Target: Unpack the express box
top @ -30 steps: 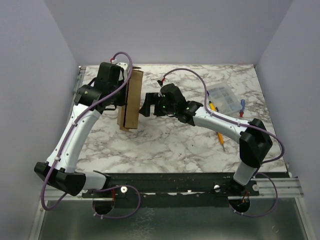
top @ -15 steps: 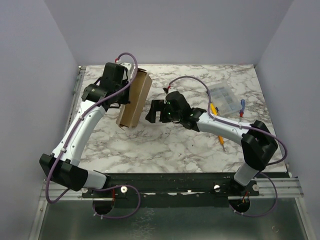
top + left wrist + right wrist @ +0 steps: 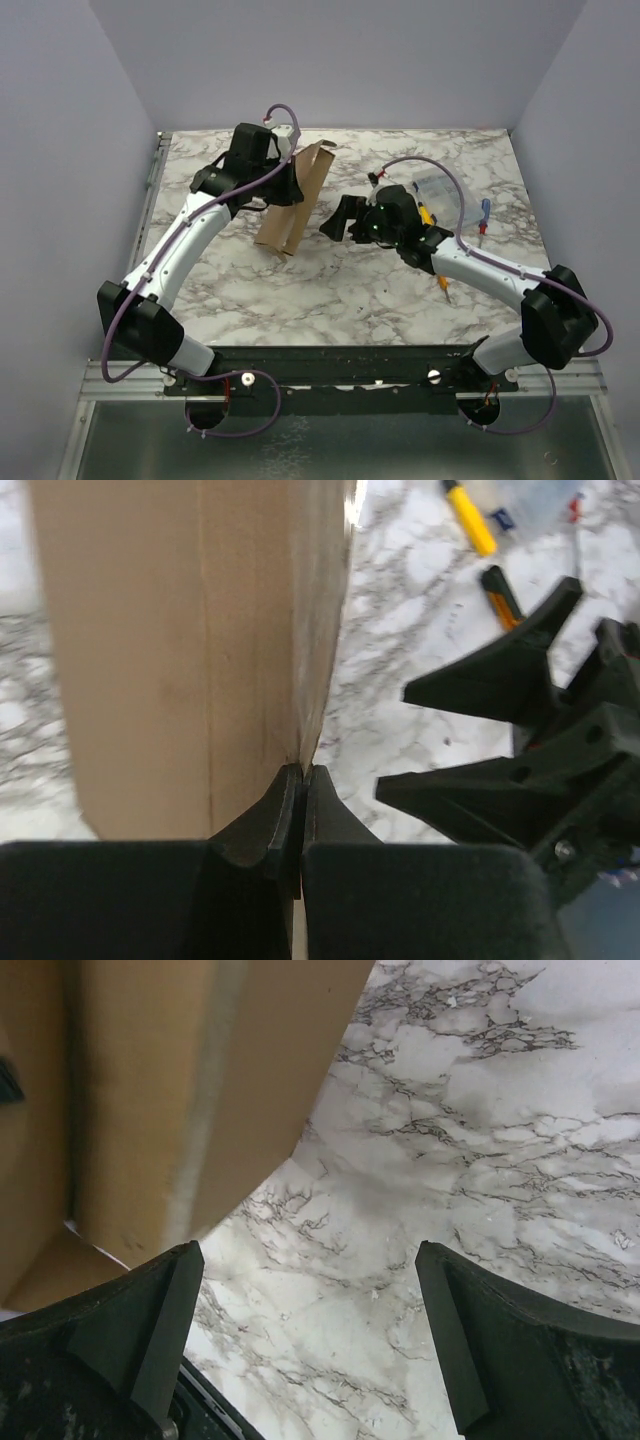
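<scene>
The express box (image 3: 296, 203) is a flat brown cardboard mailer, tilted up on one edge at the back middle of the marble table. My left gripper (image 3: 298, 178) is shut on a thin cardboard flap of the box (image 3: 200, 640), its jaws pressed together on the edge (image 3: 302, 775). My right gripper (image 3: 338, 222) is open and empty, just right of the box, its fingers (image 3: 150, 1320) spread over bare marble with the box's brown side (image 3: 200, 1070) at upper left. The right gripper also shows in the left wrist view (image 3: 520, 730).
A small clear plastic compartment case (image 3: 450, 198) lies at the back right. A yellow pencil (image 3: 432, 245) and a small blue-tipped item (image 3: 484, 215) lie near it. Purple walls close in the table on three sides.
My left gripper has swung the box to the right and tilted it further. My right arm has drawn back to the right, away from the box.
</scene>
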Controlling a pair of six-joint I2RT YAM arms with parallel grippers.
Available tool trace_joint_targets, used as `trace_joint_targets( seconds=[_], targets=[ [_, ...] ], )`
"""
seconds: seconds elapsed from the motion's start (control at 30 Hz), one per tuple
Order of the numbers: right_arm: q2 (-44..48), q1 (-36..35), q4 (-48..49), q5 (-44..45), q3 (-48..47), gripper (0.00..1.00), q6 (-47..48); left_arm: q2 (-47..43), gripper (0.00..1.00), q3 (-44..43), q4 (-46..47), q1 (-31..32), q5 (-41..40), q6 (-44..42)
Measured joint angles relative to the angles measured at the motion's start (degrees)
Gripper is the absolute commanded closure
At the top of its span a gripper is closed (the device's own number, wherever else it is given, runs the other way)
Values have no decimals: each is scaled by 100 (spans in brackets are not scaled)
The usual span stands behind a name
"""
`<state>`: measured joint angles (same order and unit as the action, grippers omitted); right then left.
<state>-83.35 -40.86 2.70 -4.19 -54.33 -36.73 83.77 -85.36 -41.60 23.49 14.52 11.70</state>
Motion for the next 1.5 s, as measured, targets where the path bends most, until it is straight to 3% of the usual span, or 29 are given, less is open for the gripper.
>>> trace_joint_targets(
  seconds=[0.37, 0.8, 1.03, 1.2, 1.5],
  targets=[
    [107, 389, 278, -535, 90, 0, -323, 697, 100, -109, 149, 671, 452, 413],
    [-50, 562, 101, -466, 240, 0, -476, 743, 100, -133, 79, 793, 323, 450],
    [-643, 562, 44, -413, 170, 2, -476, 859, 100, -1130, -697, 811, -581, 129],
    [-1447, 562, -114, -428, -437, 5, -461, 1001, 100, -1862, -1130, 804, -1204, -133],
    [-2317, 557, -608, -85, -1475, 19, -306, 1486, 100, -2647, -1447, 824, -2916, -586]
  ],
)
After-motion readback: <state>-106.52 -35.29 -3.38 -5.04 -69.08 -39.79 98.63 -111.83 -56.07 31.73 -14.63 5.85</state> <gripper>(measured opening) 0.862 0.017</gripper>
